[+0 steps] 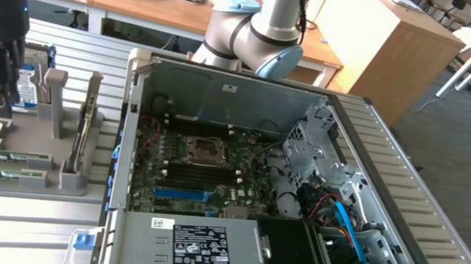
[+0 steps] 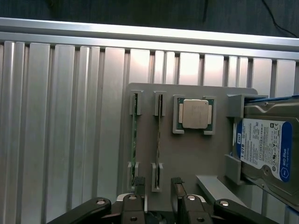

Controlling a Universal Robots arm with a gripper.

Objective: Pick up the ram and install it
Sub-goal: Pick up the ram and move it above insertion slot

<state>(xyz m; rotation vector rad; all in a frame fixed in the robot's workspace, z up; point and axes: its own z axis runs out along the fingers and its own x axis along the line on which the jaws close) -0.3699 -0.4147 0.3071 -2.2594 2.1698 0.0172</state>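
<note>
Above tray [image 2: 191, 156], claw [image 2: 157, 187] vertical, jaws apart over ram [image 2: 159, 133].

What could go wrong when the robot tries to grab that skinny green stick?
1. The ram stands on its thin edge in the grey holder. If the open gripper comes down off-centre, a finger might hit the top of it instead of straddling it.
2. A second ram stick stands close beside it, so a finger might bump that one.
</note>
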